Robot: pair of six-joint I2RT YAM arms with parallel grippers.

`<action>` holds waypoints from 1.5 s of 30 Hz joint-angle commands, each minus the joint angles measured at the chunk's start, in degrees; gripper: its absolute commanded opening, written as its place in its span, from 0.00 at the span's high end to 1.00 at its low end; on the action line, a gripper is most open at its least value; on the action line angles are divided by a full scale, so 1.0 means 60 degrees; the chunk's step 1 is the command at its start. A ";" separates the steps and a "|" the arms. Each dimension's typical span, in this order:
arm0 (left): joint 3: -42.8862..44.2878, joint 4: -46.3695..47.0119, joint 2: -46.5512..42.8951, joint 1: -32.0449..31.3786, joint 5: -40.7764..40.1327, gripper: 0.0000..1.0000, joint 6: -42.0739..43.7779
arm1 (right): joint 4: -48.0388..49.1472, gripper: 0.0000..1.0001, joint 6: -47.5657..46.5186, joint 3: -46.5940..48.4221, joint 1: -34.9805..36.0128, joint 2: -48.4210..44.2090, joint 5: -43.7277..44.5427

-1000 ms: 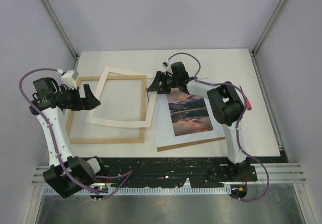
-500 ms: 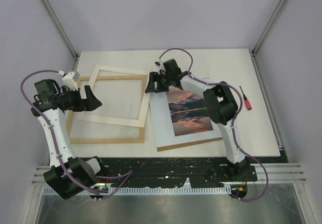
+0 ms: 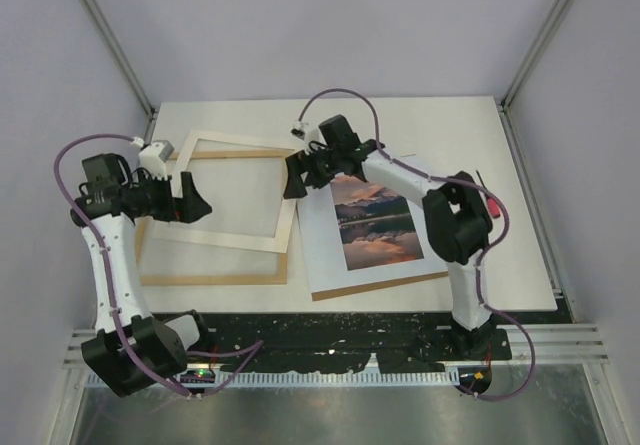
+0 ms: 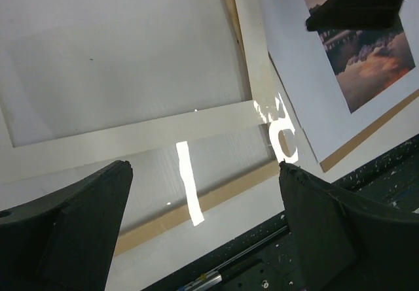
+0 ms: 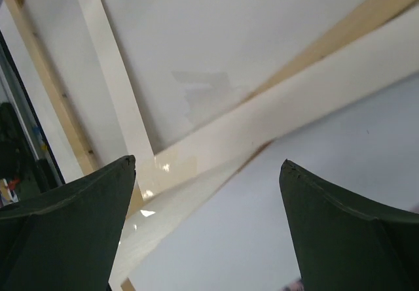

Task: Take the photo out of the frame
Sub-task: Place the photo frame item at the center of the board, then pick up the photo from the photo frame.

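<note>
White table (image 3: 450, 125), grey booth walls. L to R: left gripper (image 3: 200, 197) hovering w/ fingers apart, holding nothing. Light-wood frame (image 3: 210, 278) lying flat, cream mat (image 3: 235, 237) skewed across it. Right gripper (image 3: 297, 177) hanging over mat's right edge, fingers apart, empty. Rightmost, photo (image 3: 375, 223) lying outside frame, just beside it, on brown board (image 3: 420, 281). Its long axis is running near-to-far, sky end pointing far. We're judging removal done; next calls for pulling right arm clear.

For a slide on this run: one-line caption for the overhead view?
Freed photo lies right of the wooden frame; cream mat askew on it; left gripper and right gripper open.
</note>
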 commanded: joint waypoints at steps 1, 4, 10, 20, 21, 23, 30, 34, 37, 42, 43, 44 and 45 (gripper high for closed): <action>0.0397 0.0099 -0.0121 -0.1715 -0.0842 0.00 0.0541 | -0.0528 0.04 -0.2448 -0.1975 -0.0879 -0.3426 0.0383; 0.0762 0.0451 0.0288 -0.3518 -0.1766 0.00 0.0395 | -0.1099 0.05 -0.3400 -0.3268 -0.2034 -0.5327 0.0163; 0.2869 0.0175 0.2774 -0.6640 -0.2192 0.00 0.0189 | -0.0517 0.07 -0.4575 -0.5629 -0.4947 -0.6961 0.0471; 0.5859 -0.0294 0.7391 -0.9835 -0.3582 0.00 -0.0133 | -0.2505 0.04 -0.3098 -0.0657 -0.7750 -0.1589 -0.2174; 0.5963 -0.0266 0.7641 -0.9997 -0.3903 0.00 -0.0176 | -0.2565 0.04 -0.2965 -0.0258 -0.7955 -0.0946 -0.2397; 0.6095 -0.0149 0.7993 -1.0291 -0.4373 0.00 -0.0293 | -0.2653 0.04 -0.2818 0.0578 -0.8044 -0.0212 -0.2473; 0.6739 -0.0528 0.9369 -1.0936 -0.6379 0.00 -0.0630 | -0.3385 0.00 -0.2100 0.3170 -0.8045 0.1900 -0.2662; 0.7251 -0.1172 1.0161 -1.1155 -0.6952 0.00 -0.0704 | -0.3386 0.10 -0.1836 0.3407 -0.8030 0.2429 -0.2810; 0.7530 -0.1437 1.0572 -1.1316 -0.7100 0.00 -0.0704 | -0.3386 0.14 -0.1865 0.3408 -0.8015 0.2634 -0.2869; 0.8145 -0.1978 1.1129 -1.1682 -0.7246 0.01 -0.0616 | -0.3561 0.16 -0.2010 0.3349 -0.8015 0.2825 -0.2868; 0.8219 -0.2095 1.1216 -1.1712 -0.7218 0.00 -0.0602 | -0.3663 0.16 -0.2055 0.3349 -0.8001 0.2854 -0.2854; 0.8248 -0.2125 1.1290 -1.1770 -0.7232 0.00 -0.0602 | -0.3693 0.16 -0.2084 0.3320 -0.7986 0.2883 -0.2868; 0.8263 -0.2126 1.1320 -1.1785 -0.7217 0.00 -0.0616 | -0.3751 0.16 -0.2142 0.3262 -0.7972 0.2884 -0.2883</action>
